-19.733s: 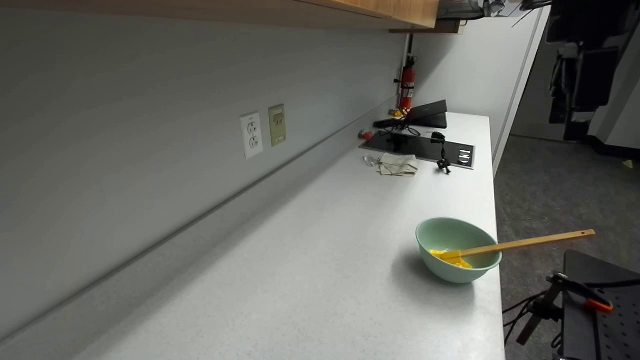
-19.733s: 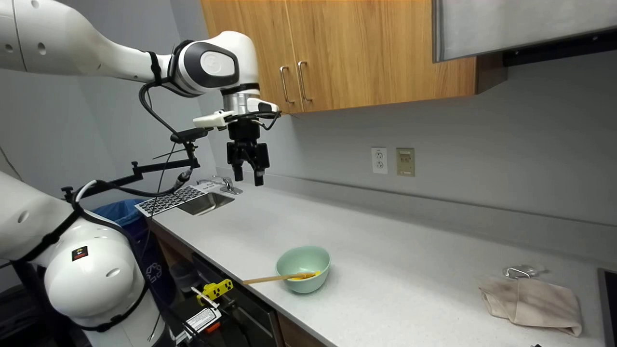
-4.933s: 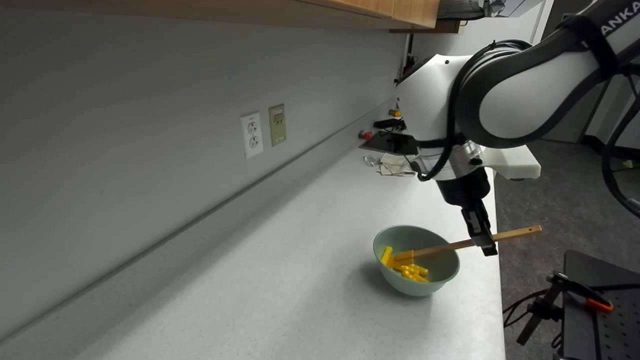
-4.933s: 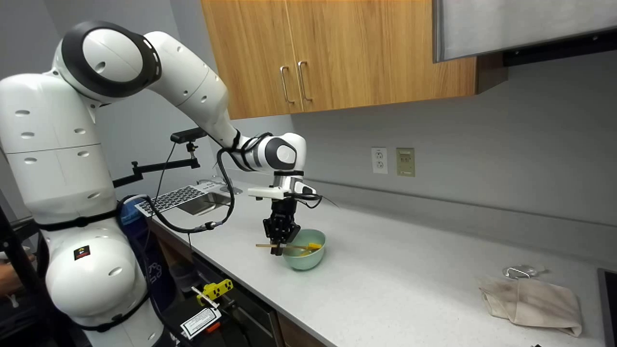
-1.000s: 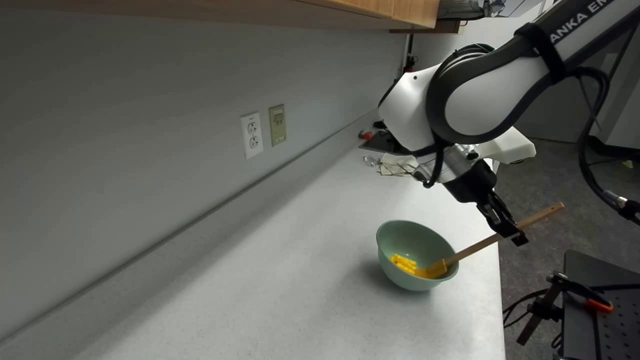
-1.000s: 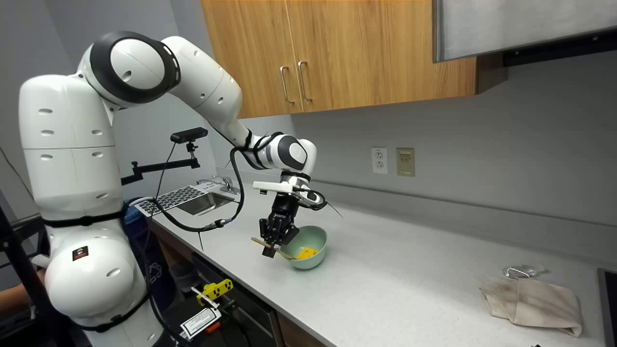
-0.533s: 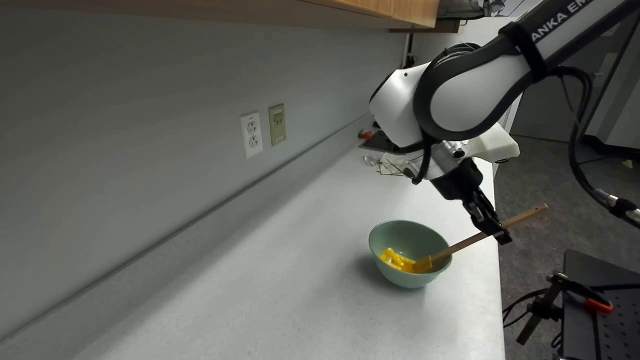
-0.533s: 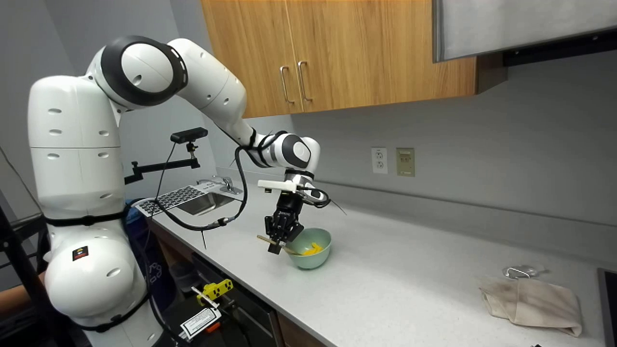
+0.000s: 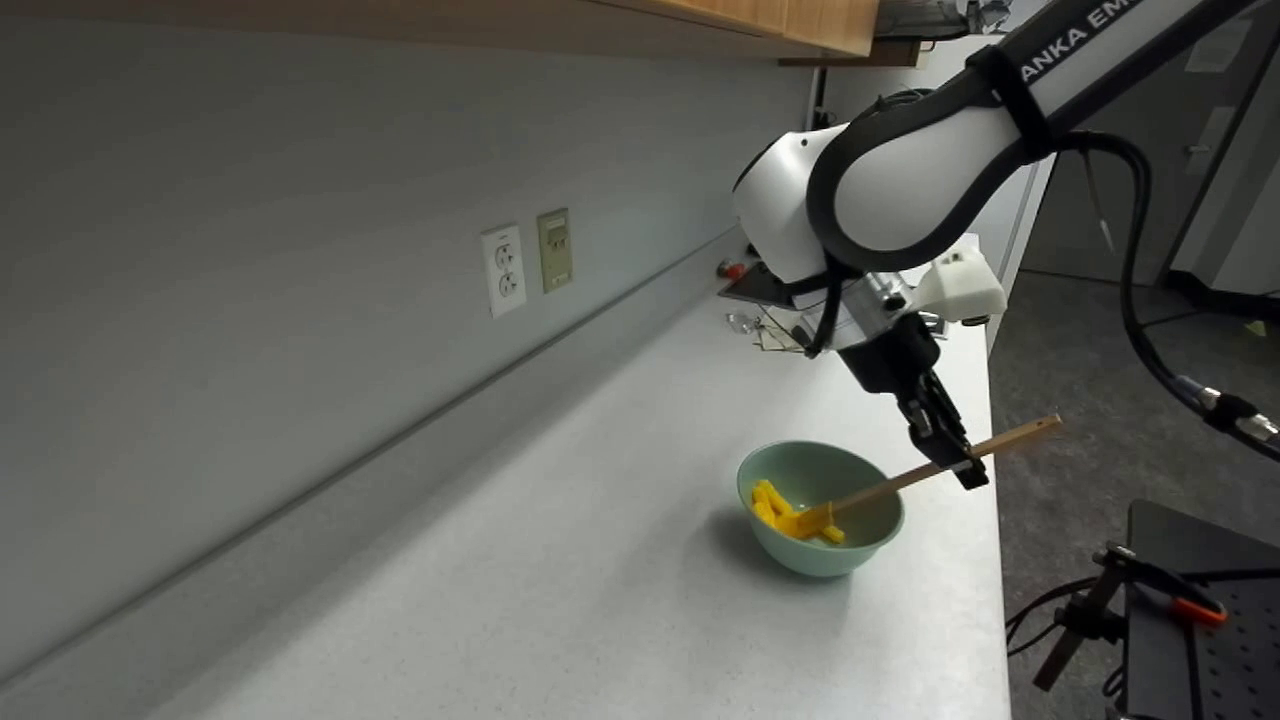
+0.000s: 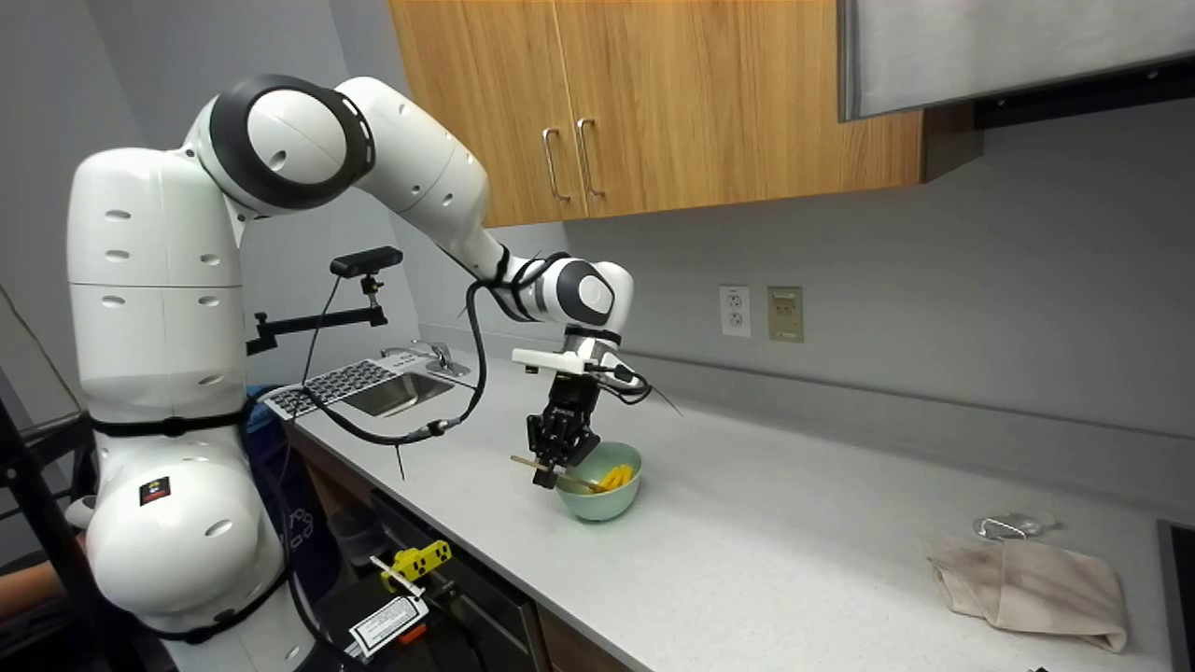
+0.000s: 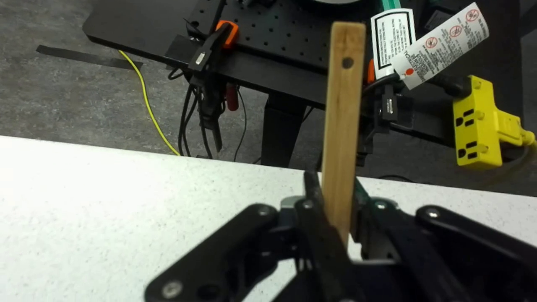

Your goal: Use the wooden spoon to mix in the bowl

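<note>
In both exterior views my gripper is shut on the light tan handle of the wooden spoon. The wrist view shows the wooden spoon squeezed between the fingers, its holed end sticking out past the counter edge. The spoon slants down over the rim into the mint green bowl, with its head low inside among loose yellow pieces. The fingertips stand just outside the rim, on the side toward the counter's front edge. From the wrist view the bowl is out of sight.
The bowl stands on a white counter near its front edge. A folded cloth lies farther along it, and a sink is at the other end. Wooden cabinets hang above. A yellow power strip sits below the counter.
Over the last second the gripper and spoon have swung inward over the bowl, the head sweeping through the yellow pieces. The bowl has slid slightly. Much earlier the gripper stood open, away from the spoon.
</note>
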Tool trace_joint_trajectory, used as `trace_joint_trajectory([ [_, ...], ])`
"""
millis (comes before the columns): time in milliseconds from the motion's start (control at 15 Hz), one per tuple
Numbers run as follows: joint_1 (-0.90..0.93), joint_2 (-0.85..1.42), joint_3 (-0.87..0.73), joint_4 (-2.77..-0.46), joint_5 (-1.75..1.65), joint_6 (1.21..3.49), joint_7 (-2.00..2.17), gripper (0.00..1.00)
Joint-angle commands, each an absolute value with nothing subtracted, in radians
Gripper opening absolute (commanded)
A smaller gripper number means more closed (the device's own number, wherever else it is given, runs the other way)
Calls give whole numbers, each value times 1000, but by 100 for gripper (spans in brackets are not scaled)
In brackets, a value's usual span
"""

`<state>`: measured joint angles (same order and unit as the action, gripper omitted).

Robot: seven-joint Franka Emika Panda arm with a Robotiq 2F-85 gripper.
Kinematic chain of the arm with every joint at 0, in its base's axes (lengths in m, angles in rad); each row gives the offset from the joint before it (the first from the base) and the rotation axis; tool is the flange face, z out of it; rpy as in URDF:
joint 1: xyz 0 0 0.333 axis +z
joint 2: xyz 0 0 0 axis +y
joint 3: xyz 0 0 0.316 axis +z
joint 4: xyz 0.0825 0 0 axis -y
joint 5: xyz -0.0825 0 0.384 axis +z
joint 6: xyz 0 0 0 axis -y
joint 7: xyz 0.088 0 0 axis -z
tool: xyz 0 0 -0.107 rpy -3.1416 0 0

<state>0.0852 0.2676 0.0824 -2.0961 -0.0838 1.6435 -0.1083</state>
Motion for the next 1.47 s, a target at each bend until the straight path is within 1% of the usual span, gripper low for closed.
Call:
trace_joint_trajectory([
  [0, 62, 265, 70, -2100, -48, 1718, -101, 4],
  [733, 28, 156, 59, -2189, 38, 1876, -137, 4],
  [1133, 36, 74, 60, -2234, 62, 1841, -170, 4],
  [1400, 40, 66, 59, -2262, 50, 1832, -170, 4],
])
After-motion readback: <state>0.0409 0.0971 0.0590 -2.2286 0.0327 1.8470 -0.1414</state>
